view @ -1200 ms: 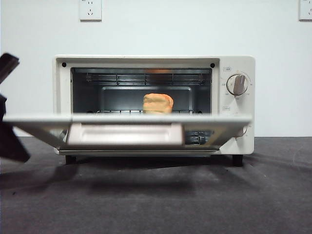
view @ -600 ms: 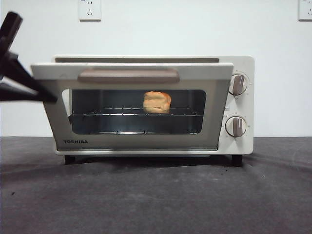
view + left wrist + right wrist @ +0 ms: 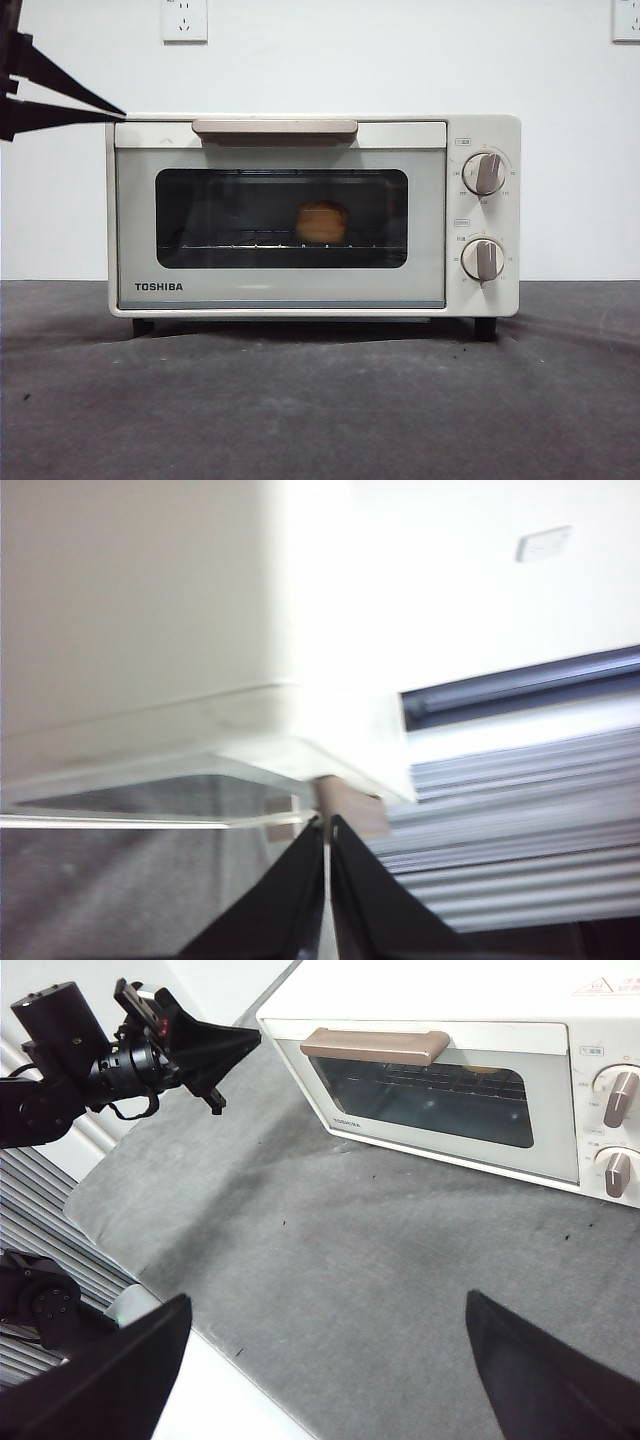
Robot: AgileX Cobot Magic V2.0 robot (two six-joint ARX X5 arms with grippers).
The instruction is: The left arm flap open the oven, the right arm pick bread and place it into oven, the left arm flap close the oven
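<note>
The cream TOSHIBA oven (image 3: 300,292) stands mid-table with its door closed and its beige handle (image 3: 275,127) at the top. Behind the dark glass, the golden bread (image 3: 322,222) sits on the wire rack. My left gripper (image 3: 118,113) is shut, empty, with its pointed tip at the oven's upper left front corner. In the left wrist view the left gripper (image 3: 327,822) is close under the oven corner (image 3: 150,630). My right gripper (image 3: 328,1298) hangs open and empty above the mat, back from the oven (image 3: 430,1000). The right wrist view also shows the left gripper (image 3: 240,1038).
Two beige knobs (image 3: 485,173) (image 3: 484,259) sit on the oven's right panel. A dark grey mat (image 3: 320,400) covers the table in front. Its left edge (image 3: 110,1250) drops off beside the left arm. Wall sockets (image 3: 185,18) are behind.
The oven door swung up from tilted partly open to fully closed. The left gripper rose along with it, from low at the left to the oven's top left corner.
</note>
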